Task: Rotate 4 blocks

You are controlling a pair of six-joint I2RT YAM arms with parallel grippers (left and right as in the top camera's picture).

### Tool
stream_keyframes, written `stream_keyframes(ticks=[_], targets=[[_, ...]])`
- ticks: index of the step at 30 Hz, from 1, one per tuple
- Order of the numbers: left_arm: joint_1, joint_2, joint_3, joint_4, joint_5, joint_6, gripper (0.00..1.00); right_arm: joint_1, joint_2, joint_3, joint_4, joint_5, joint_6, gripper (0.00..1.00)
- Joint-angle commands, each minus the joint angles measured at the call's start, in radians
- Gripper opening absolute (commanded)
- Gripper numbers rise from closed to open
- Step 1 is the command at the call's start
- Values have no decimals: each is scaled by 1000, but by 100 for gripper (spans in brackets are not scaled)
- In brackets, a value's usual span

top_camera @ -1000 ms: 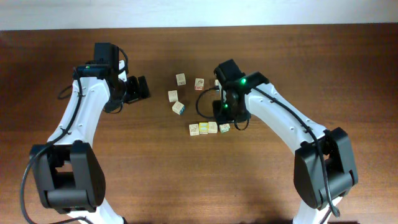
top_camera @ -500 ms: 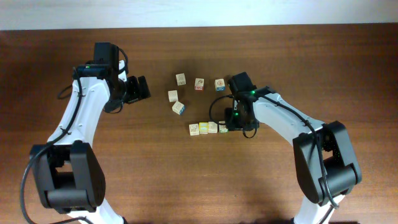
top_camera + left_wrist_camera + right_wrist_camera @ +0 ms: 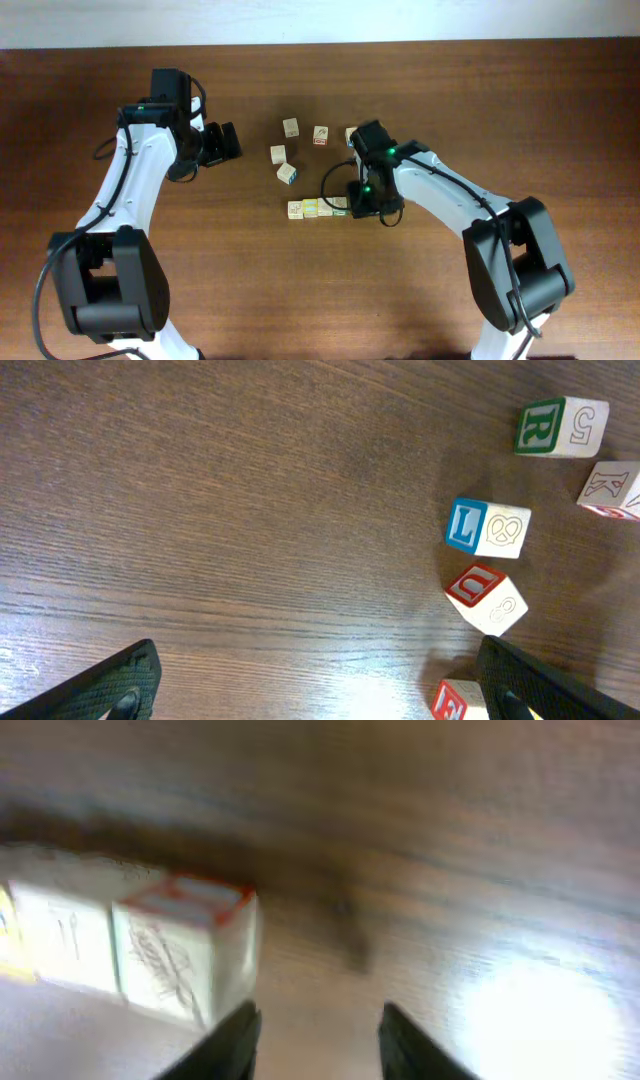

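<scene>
Shifted since a second ago, the row of four blocks (image 3: 318, 207) lies further left on the table (image 3: 300, 290), and the right gripper (image 3: 362, 203) has come left with it, standing at the row's right end and covering that end from overhead. The row is the nearest group to the arm bases. Its long axis runs left to right across the table, the right end slightly farther away, the cubes side by side and touching.

In the right wrist view, which is blurred, the row's end block (image 3: 185, 955) shows a printed drawing upward and a red-edged face on its far side. It sits off to one side of the right gripper (image 3: 320, 1045), just beyond one fingertip and outside the gap. Whether it touches that finger I cannot tell. The fingers stand partly apart, with only bare wood between them, grasping nothing.

Just beyond the row's left end, apart from it, lies a blue-marked block (image 3: 287, 173), turned askew to the row, and behind that a pale block (image 3: 278, 154). Farthest from the row, three more form a loose line: one (image 3: 290, 127), one (image 3: 320, 134), and one (image 3: 350, 133) partly hidden by the right arm crossing over it.

Well left of the row and farther back, the left gripper (image 3: 222, 142) hangs with its fingers (image 3: 110, 685) released wide, holding nothing, with several loose blocks beyond them
</scene>
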Motion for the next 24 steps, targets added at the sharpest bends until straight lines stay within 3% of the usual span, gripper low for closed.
stream_keyframes(ticks=[1, 6, 9, 12, 24], targets=[[4, -1, 16, 2, -7, 5, 99, 4, -2, 136, -91, 79, -16, 43], [4, -1, 16, 2, -7, 4, 99, 106, 6, 187, 101, 54, 47, 45], [4, -1, 16, 2, -7, 5, 99, 177, 50, 187, 182, 169, 156, 45], [4, -1, 16, 2, -7, 5, 99, 205, 85, 186, 193, 256, 223, 44], [4, -1, 16, 2, -7, 5, 99, 248, 132, 186, 155, 255, 223, 44]])
